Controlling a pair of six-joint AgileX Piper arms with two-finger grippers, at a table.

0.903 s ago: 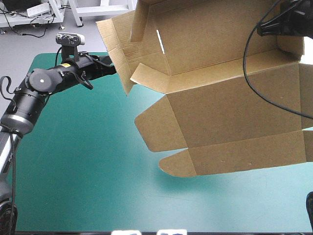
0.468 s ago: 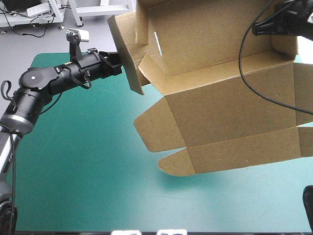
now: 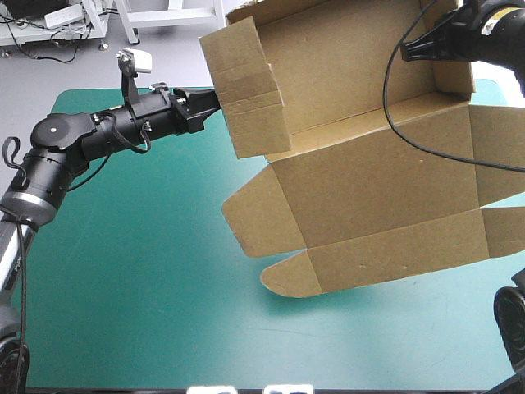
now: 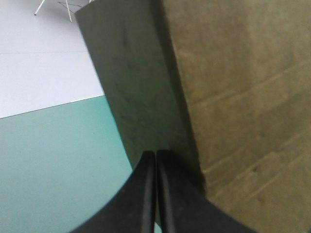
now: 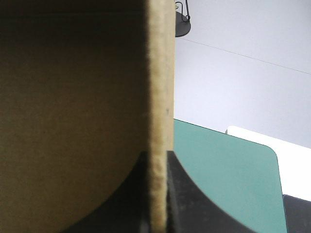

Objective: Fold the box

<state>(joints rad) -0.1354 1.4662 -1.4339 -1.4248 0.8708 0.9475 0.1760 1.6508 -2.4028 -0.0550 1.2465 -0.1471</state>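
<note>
Where the teal-green cover of the bench [image 3: 148,271] fills most of the high view, 1 brown box [image 3: 369,180] hangs above its far right part, lifted off the cover, with a shadow [image 3: 344,308] under its near edge. The sheet is only half-formed. Its far section stands up like a shallow tray, with 1 left wall [image 3: 246,90] raised and creased. Below it, 2 broad panels [image 3: 385,246] slope down toward the near side. From the left side of those panels 2 flaps [image 3: 254,217] stick out, the nearer one rounded, and 2 more show on the right side.

Only the right gripper holds the board. The left gripper [image 3: 215,103] reaches in from the bench's left. Its black fingers [image 4: 180,204] are pressed all but together, pushing from outside against the raised left wall, whose dark face runs straight into their tips in the left wrist view. The right gripper [image 3: 459,37] comes in at the far right corner of the box. In the right wrist view its fingers clamp 1 upright board edge between them, with the cover visible beyond.
</note>
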